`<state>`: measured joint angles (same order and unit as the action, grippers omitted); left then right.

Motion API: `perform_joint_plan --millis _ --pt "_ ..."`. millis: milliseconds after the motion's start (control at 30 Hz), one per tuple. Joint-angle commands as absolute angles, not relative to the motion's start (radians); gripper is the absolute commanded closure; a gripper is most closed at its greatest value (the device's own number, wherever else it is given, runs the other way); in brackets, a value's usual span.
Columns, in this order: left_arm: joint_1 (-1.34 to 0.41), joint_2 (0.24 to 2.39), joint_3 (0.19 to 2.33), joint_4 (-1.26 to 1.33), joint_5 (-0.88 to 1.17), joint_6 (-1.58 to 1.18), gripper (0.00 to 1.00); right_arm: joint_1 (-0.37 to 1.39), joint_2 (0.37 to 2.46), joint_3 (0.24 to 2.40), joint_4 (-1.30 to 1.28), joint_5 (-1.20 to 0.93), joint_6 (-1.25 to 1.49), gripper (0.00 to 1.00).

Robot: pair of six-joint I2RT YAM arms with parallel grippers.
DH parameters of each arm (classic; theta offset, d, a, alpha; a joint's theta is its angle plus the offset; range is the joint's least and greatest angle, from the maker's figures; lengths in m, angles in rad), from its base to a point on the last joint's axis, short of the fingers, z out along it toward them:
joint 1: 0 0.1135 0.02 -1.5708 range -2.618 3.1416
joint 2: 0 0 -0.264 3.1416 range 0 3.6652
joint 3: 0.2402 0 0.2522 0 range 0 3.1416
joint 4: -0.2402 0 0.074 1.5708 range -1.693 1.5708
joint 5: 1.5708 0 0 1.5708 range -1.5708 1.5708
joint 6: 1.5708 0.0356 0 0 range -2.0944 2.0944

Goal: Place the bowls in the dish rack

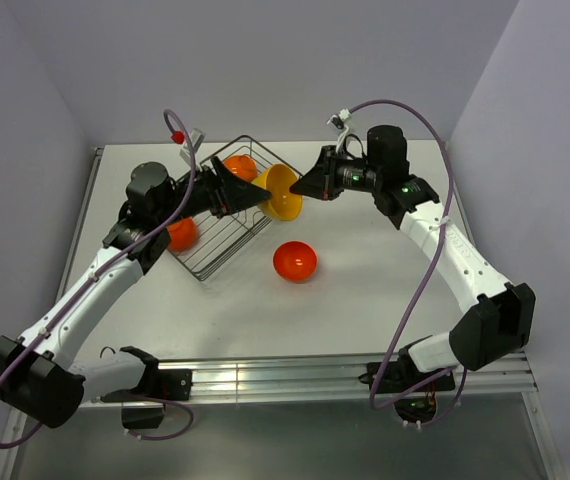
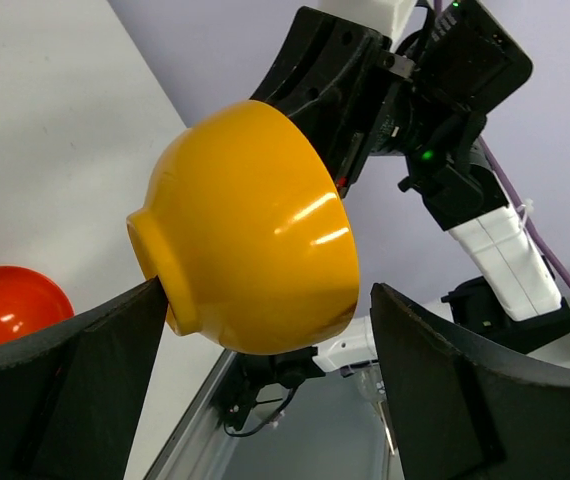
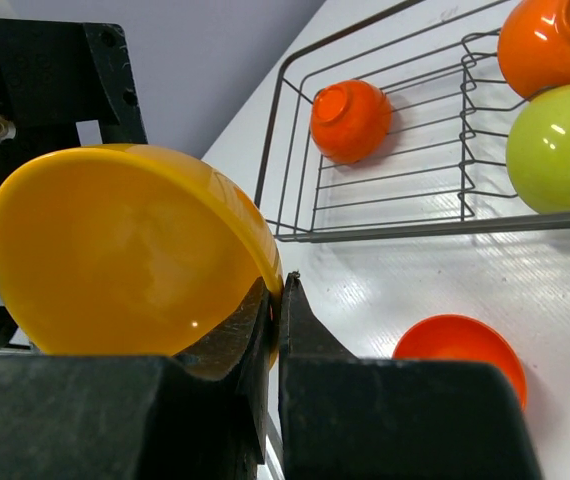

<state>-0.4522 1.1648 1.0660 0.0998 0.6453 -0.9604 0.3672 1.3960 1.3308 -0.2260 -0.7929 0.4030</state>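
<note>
Where the two grippers meet: in the air over the table (image 1: 385, 290), just beside the long side of the dish rack (image 3: 415, 227) that faces the right arm.
Right gripper (image 3: 277, 290): closed, pinching the rim of the yellow-orange bowl (image 2: 255, 220), with one finger inside the bowl and one outside.
Left gripper (image 2: 270, 290): jaws spread wide, one on either side of the same bowl's foot. The finger (image 2: 85, 380) on the left of the wrist view touches or nearly touches the foot; the other stands apart from the wall.
Yellow-orange bowl: off the table, tipped on its side, mouth toward the right arm, foot toward the left arm, held at the rim by the right gripper.
Dish rack: dark wire basket lying on the table at an angle; the left arm reaches across above it.
Lime green bowl (image 3: 560, 145): inside the rack, tipped on its side.
Orange bowl (image 3: 550, 40): inside the rack, just beside the green one.
Orange-red bowl (image 3: 350, 120): inside the rack toward the other end, well apart from those two, foot showing.
Red-orange bowl (image 1: 294, 261): on the table outside the rack, upright, mouth up, near the rack's long side.
</note>
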Motion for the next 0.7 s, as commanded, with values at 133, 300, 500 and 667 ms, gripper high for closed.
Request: perform_joint_plan --millis 133,300,500,667 --pt "-0.465 1.17 1.106 0.098 0.63 -0.936 0.19 0.397 1.384 1.4 -0.253 -0.738 0.344 1.0" --pt "-0.466 1.175 1.111 0.094 0.627 -0.928 0.14 0.417 1.384 1.408 -0.281 -0.698 0.313 1.0" --pt "-0.468 1.184 1.117 0.089 0.632 -0.923 0.16 0.43 1.384 1.419 -0.295 -0.678 0.298 1.0" --pt "-0.468 1.186 1.114 0.087 0.644 -0.914 0.47 0.431 1.385 1.422 -0.301 -0.678 0.295 1.0"
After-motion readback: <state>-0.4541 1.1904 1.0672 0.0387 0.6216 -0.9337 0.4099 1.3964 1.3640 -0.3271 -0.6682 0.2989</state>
